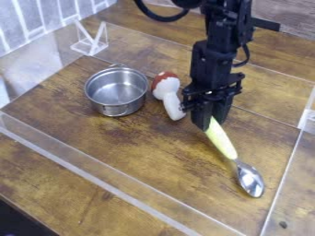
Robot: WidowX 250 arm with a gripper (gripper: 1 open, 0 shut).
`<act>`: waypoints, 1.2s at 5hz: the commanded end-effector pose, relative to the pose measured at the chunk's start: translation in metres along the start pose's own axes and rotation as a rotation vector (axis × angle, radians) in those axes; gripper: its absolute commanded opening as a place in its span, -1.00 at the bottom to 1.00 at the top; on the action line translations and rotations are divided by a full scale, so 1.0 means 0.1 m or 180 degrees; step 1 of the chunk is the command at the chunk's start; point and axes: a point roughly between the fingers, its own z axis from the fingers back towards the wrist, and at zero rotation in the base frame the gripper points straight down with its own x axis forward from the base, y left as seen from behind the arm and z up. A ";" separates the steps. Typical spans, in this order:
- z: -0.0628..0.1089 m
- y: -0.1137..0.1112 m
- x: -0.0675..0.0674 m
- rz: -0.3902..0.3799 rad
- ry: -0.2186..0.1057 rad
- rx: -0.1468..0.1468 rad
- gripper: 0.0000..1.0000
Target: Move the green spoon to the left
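Black gripper (212, 118) clamped on upper handle end of yellow-green plastic spoon with metal bowl (229, 151); long axis slanting down-right, away from steel pot (117, 91) at left.

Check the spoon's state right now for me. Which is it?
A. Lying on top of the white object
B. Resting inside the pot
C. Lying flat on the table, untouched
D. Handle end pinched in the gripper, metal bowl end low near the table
D: the gripper is closed on the top of the green spoon, whose handle slopes down to its metal bowl near the table; whether the bowl touches the wood is unclear.
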 end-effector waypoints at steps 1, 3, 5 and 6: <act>0.70 -0.05 -0.13 -0.0064 -0.0064 -0.0440 -1.00; 0.39 0.02 -0.37 -0.0363 0.0040 -0.0353 -1.00; 0.11 0.15 -0.71 -0.0560 0.0109 -0.0297 -1.00; 0.03 0.09 -0.77 -0.0464 0.0125 -0.0290 -1.00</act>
